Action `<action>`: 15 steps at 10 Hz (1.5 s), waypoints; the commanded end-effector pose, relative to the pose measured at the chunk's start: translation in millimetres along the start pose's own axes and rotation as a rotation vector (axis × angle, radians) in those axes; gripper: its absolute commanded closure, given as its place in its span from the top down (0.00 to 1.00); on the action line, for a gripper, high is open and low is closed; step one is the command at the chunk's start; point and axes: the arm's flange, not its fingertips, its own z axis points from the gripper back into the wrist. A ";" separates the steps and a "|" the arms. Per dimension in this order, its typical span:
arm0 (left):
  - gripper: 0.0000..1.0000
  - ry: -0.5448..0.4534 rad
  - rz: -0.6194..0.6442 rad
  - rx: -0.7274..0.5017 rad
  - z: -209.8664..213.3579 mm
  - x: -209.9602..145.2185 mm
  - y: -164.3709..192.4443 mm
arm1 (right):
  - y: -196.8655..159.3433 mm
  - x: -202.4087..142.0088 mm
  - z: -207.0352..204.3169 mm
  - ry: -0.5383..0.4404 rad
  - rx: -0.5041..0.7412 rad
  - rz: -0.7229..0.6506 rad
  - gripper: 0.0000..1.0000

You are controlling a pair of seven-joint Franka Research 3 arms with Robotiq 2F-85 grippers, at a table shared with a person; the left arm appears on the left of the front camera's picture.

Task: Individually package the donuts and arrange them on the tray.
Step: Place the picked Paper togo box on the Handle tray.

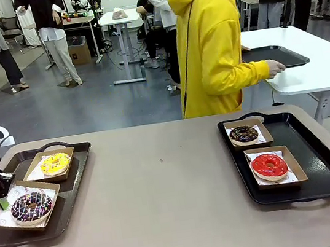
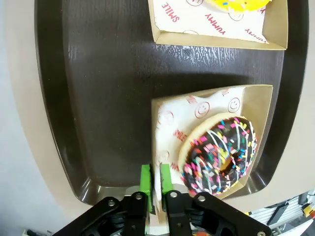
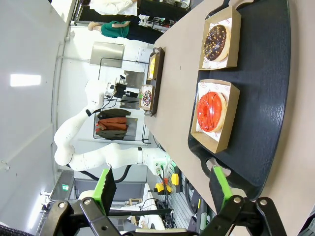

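Donuts (image 1: 55, 163): four, apparently all boxed.

Glossy red icing on donut (image 1: 269, 165), matt cardboard box (image 1: 275, 168), wood-grained black tray (image 1: 319, 156).

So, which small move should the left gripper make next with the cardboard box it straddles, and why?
Probably keep opening the left gripper and draw back: its green pads straddle the edge of the brown cardboard box holding the sprinkled chocolate donut, which seems to lie flat on the dark plastic tray.
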 end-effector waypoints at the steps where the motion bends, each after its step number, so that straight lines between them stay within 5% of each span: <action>1: 0.66 -0.005 0.005 0.027 2.0 0.9 -0.5 | 0.9 -0.7 0.6 0.000 0.003 -0.005 1.00; 2: 1.00 -0.007 0.000 0.027 4.2 0.8 -0.4 | 0.9 -0.7 0.6 0.000 0.003 -0.005 1.00; 4: 1.00 -0.012 -0.009 0.017 6.3 -2.3 -1.1 | 0.9 -0.7 0.6 0.000 0.003 -0.005 1.00; 5: 0.52 -0.014 -0.014 0.012 7.5 -3.1 -1.1 | 0.9 -0.7 0.6 0.000 0.003 -0.005 1.00; 10: 0.94 -0.050 -0.060 -0.108 25.7 -14.3 0.0 | 0.9 -0.7 0.6 0.000 0.003 -0.005 1.00; 11: 1.00 -0.066 -0.079 -0.200 35.6 -16.7 5.1 | 0.9 -0.7 0.6 0.000 0.003 -0.005 1.00; 15: 1.00 -0.198 -0.153 -0.708 88.1 -42.2 63.5 | 0.9 -0.7 0.6 0.000 0.003 -0.005 1.00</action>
